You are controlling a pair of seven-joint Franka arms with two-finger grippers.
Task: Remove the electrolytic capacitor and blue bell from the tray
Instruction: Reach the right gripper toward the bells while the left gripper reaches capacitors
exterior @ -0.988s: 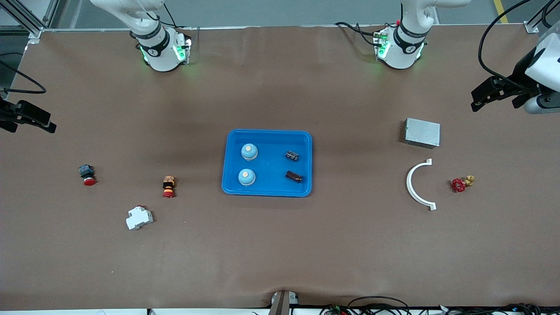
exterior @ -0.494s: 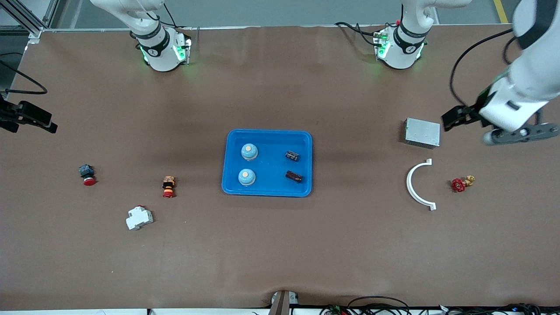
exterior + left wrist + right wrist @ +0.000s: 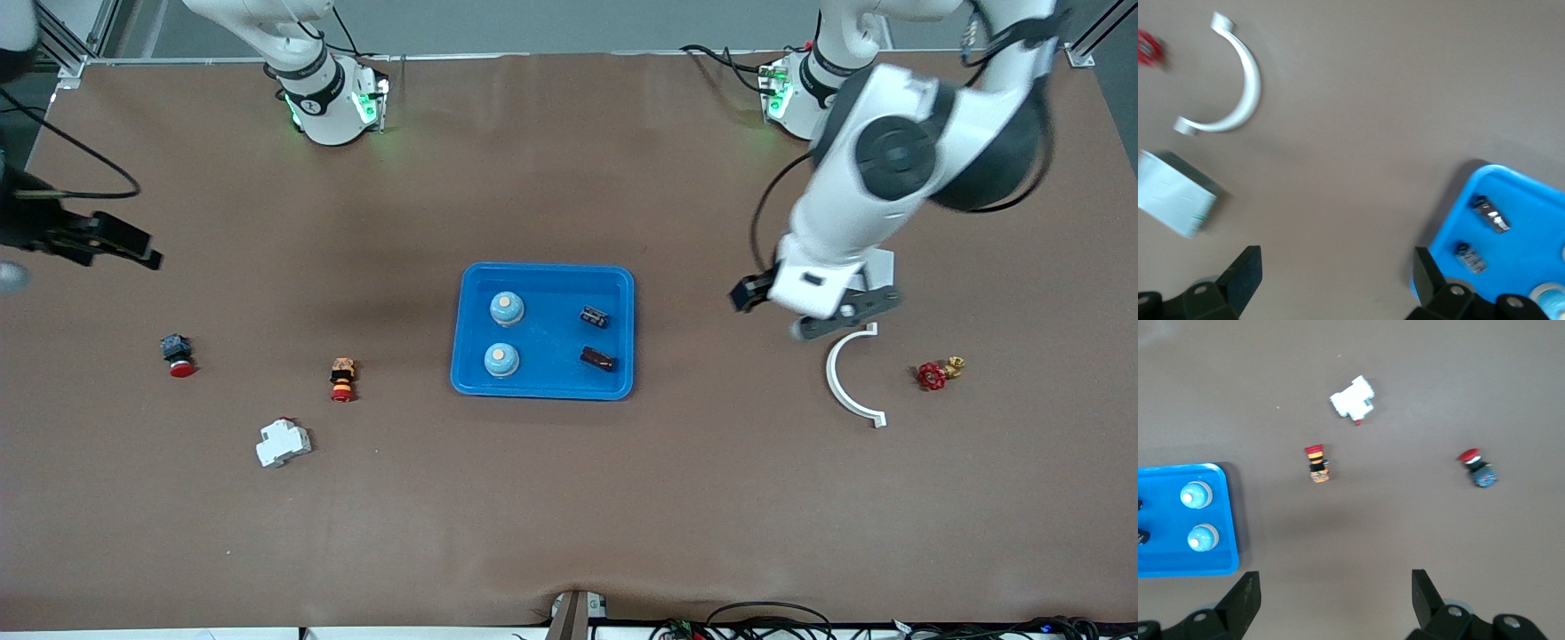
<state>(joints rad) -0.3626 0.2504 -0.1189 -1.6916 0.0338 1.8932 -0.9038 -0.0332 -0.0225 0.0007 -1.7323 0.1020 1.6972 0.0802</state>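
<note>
A blue tray (image 3: 544,276) sits mid-table. It holds two blue dome bells (image 3: 507,308) (image 3: 501,359) and two dark capacitors (image 3: 595,316) (image 3: 598,358). My left gripper (image 3: 745,293) is open and empty over bare table between the tray and a white arc. Its wrist view shows its open gripper (image 3: 1336,280), the tray (image 3: 1518,200) and both capacitors (image 3: 1489,213) (image 3: 1469,258). My right gripper (image 3: 133,252) is open and empty over bare table at the right arm's end. Its wrist view shows its open gripper (image 3: 1335,597), the tray (image 3: 1165,487) and the bells (image 3: 1197,495) (image 3: 1203,537).
Toward the left arm's end lie a white arc (image 3: 840,378), a grey box (image 3: 880,265) partly under the arm, and a red valve (image 3: 932,375). Toward the right arm's end lie a red-capped button (image 3: 177,353), an orange-red button (image 3: 342,378) and a white breaker (image 3: 283,443).
My left arm has swept in from the table's end toward the tray, over the grey box. My right gripper has moved a little toward the tray. The tray's things have not moved.
</note>
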